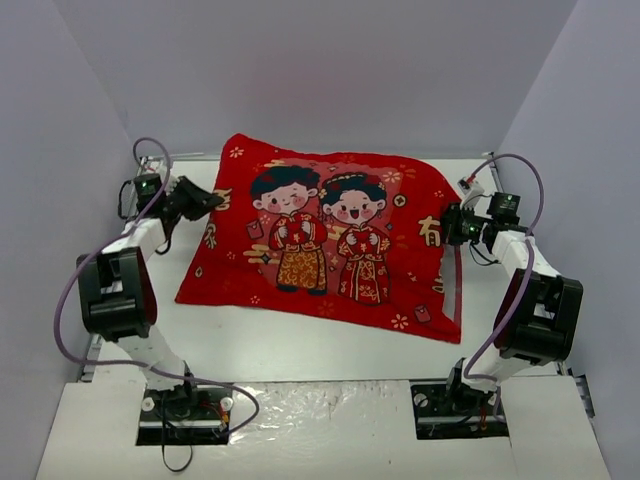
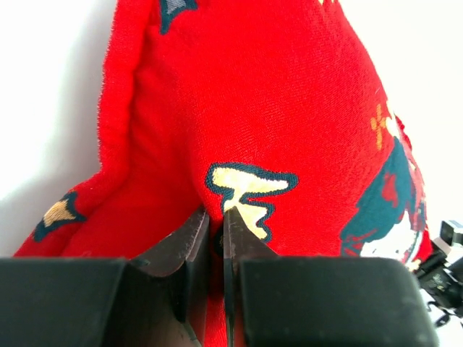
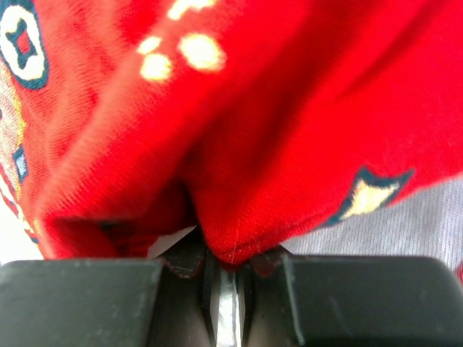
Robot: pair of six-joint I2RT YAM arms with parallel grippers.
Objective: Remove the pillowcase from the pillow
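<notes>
Pillowcase [image 1: 320, 240] on table [image 1: 300, 345], stretched between both claws: left gripper [image 1: 214, 200] pinched closed on a fold at its left edge, right gripper [image 1: 447, 222] clamped on right-edge fold.

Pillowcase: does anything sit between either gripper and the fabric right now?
Nothing visible. The left gripper is pinched on a fold at the left edge of the pillowcase, the right gripper on a fold at its right edge.

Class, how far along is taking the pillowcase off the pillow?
Done: both grips set, the left gripper shut on the pillowcase at its left edge, the right gripper at its right edge. In hand: holding, no pull visible. Left: all the stripping; the case covers the pillow, no white showing.
</notes>
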